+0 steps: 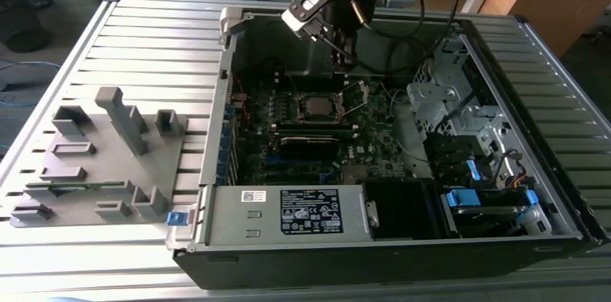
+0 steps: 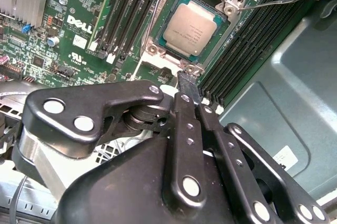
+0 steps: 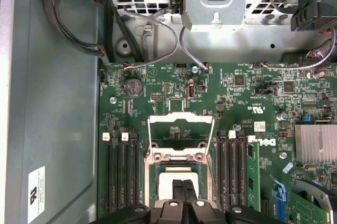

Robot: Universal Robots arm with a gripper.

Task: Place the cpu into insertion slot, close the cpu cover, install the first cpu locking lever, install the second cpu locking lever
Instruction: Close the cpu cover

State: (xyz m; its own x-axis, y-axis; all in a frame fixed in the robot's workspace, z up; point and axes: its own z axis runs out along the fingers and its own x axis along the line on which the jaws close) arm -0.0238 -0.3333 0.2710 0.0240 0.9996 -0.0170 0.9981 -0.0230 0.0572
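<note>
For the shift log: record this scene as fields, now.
chip: seated in the socket, metal top showing
socket: on the green board inside the open case
cover: swung open, off the chip
end effector: fingers shut, close over the socket's edge; contact unclear

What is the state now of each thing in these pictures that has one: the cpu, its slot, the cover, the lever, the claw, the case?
cpu: seated flat in the slot, silver top up.
insertion slot: filled by the cpu.
cpu cover: open, swung up off the slot.
locking lever: swung out from the slot, not latched.
claw: shut, holding nothing, over the cpu.
computer case: open, side panel off.
</note>
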